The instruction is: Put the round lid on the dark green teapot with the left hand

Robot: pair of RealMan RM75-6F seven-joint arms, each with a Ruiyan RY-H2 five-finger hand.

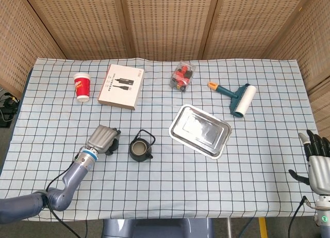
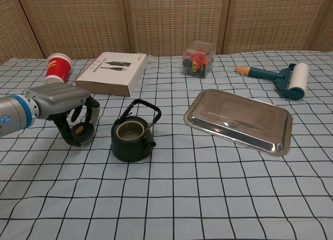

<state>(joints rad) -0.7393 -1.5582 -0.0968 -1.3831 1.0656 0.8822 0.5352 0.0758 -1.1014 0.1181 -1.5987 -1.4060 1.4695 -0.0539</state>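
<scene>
Left robot hand curled around round lid, thumb below and fingers over the top, lid tilted and apparently lifted just off the desk, though contact with the cloth hard to judge from chest view. Lid with small brown knob, mostly hidden under the hand in head view. Held just left of dark green teapot, not touching it. Teapot upright on checked cloth, mouth open and uncovered, handle raised, spout toward the right. Right robot hand at far right edge of head view, well apart from everything, fingers spread and pointing up, holding nothing. Steel tray right of teapot. Behind: white box, red paper cup at far left, clear case with red and black bits, teal lint roller at far right.
</scene>
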